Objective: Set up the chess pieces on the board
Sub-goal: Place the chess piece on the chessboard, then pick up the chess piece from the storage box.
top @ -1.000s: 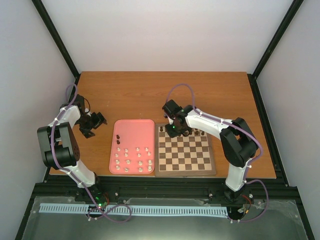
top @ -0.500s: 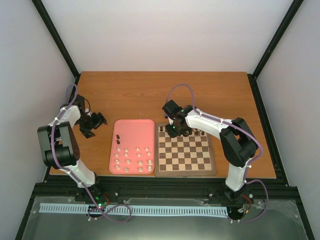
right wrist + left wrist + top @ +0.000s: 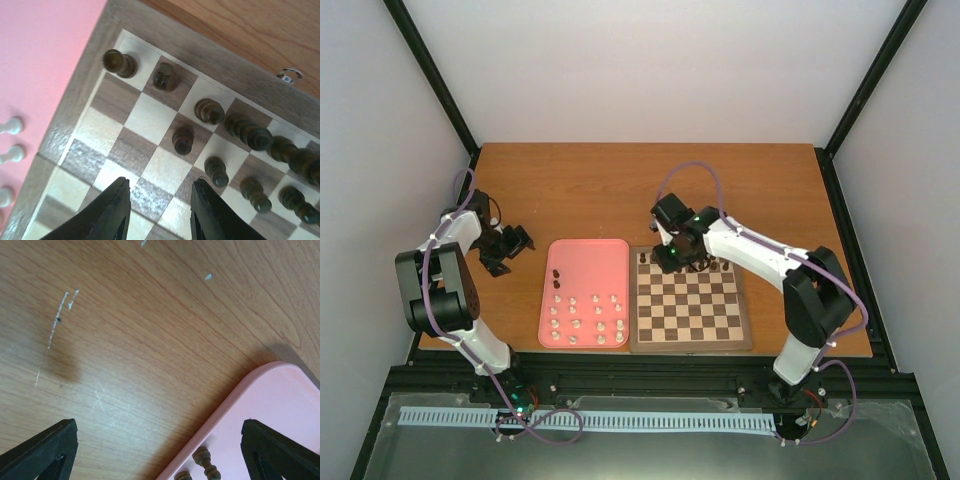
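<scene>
The wooden chessboard [image 3: 690, 340] lies right of the pink tray [image 3: 590, 255]. Dark brown pieces [image 3: 184, 140] stand in its far rows, several of them in the right wrist view. Two dark pieces [image 3: 556, 277] and several cream-white pieces [image 3: 586, 317] stand in the tray; two dark ones [image 3: 206, 465] show in the left wrist view. My right gripper [image 3: 672, 262] [image 3: 160, 210] is open and empty above the board's far left corner. My left gripper [image 3: 506, 246] [image 3: 160, 452] is open and empty over the table, left of the tray's far corner.
The pink tray's rim [image 3: 235, 400] crosses the lower right of the left wrist view. A metal clasp [image 3: 288, 75] sits on the board's far edge. Bare wooden table [image 3: 620, 190] lies behind tray and board. Black frame posts stand at the corners.
My right arm has lifted and shifted slightly right; the gripper stays over the board's far left corner. The left arm has not moved.
</scene>
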Robot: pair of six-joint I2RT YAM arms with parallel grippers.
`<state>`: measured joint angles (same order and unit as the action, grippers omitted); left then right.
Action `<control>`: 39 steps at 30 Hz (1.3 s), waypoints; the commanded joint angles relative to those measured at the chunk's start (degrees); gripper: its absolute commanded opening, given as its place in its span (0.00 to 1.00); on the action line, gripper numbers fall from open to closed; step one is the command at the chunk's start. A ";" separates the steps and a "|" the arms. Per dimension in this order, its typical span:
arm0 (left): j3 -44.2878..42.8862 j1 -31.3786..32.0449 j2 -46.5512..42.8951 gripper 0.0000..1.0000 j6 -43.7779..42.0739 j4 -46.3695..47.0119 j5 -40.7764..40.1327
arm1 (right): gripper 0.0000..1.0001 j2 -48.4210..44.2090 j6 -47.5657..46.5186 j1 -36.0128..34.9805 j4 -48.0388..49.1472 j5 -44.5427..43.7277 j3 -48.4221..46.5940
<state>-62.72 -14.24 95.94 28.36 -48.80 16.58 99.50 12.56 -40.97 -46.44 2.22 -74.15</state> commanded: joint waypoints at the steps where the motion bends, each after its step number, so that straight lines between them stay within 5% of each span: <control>1: -0.91 0.12 0.43 1.00 -0.12 0.69 0.51 | 0.33 -4.56 -1.34 -0.40 -4.04 2.28 -2.77; 8: -0.78 0.12 0.22 1.00 0.03 0.84 0.67 | 0.35 0.19 -5.48 -2.19 -5.85 6.62 -15.54; 21: 0.60 0.26 -0.72 1.00 0.75 1.44 1.03 | 0.36 35.93 -9.77 -11.87 -9.93 17.25 -59.50; 39: 1.53 0.30 -1.02 1.00 2.56 2.44 2.09 | 0.36 48.12 -7.87 -15.81 -4.29 19.93 -63.67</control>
<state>-61.47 -14.13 95.94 29.63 -47.46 17.63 145.05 3.97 -56.34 -53.10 21.69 -134.87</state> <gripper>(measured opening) 0.998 0.365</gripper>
